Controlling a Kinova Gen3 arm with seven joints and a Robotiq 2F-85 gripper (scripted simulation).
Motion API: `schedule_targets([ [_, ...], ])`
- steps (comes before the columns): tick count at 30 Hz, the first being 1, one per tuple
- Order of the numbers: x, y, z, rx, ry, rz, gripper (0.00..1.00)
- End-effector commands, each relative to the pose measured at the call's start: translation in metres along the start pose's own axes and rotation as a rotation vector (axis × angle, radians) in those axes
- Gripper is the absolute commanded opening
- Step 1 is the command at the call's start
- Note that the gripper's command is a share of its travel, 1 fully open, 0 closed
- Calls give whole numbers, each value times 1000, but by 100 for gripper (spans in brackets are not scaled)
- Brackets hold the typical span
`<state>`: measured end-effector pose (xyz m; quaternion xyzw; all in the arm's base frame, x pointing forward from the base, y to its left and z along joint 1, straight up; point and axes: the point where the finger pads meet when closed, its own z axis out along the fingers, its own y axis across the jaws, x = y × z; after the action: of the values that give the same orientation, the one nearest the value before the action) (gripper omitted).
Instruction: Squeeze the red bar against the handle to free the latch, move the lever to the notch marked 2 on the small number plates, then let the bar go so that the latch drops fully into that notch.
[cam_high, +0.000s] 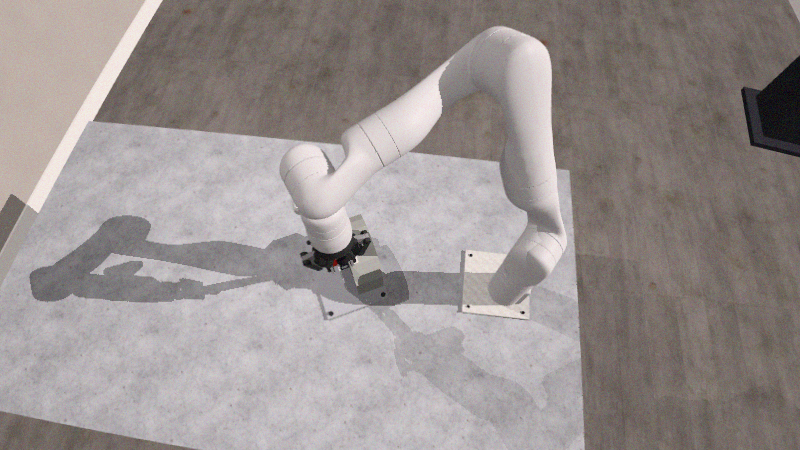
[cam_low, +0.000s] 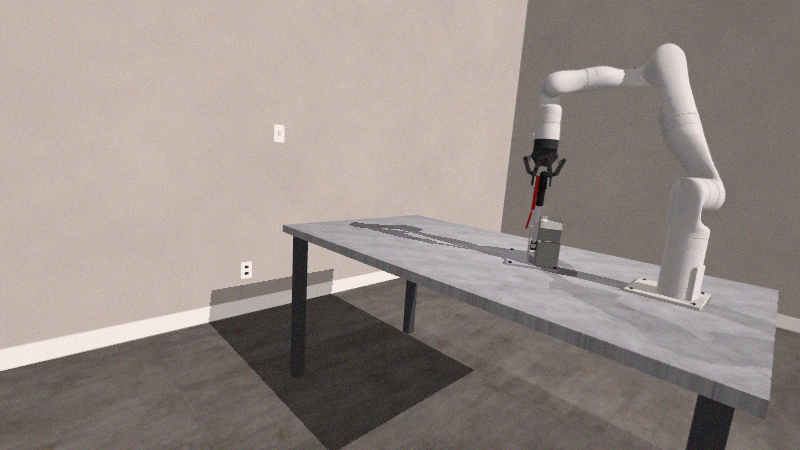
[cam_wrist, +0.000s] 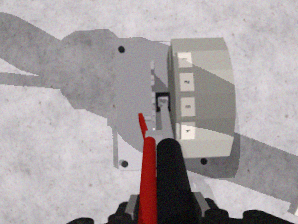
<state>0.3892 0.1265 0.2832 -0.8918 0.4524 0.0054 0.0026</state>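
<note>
A grey lever housing stands on a thin plate bolted to the table and also shows in the top and exterior views. Several small number plates run in a row along its curved top; their digits are too small to read. The black handle rises from the slot beside the plates, with the red bar pressed close along its left side. A dark latch gap lies about level with the middle plates. My gripper comes down from above and is open around the handle and red bar together.
My arm's base plate is bolted to the table to the right of the housing. The table's edges run close behind the base and far out to the left. A black object stands on the floor beyond the table.
</note>
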Motion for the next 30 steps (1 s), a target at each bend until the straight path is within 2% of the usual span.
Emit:
schedule_targets([
  [1,15,0,-3,5,15,17,0],
  [18,50,0,-11,5,15,17,0],
  [30,65,0,-14,5,15,17,0],
])
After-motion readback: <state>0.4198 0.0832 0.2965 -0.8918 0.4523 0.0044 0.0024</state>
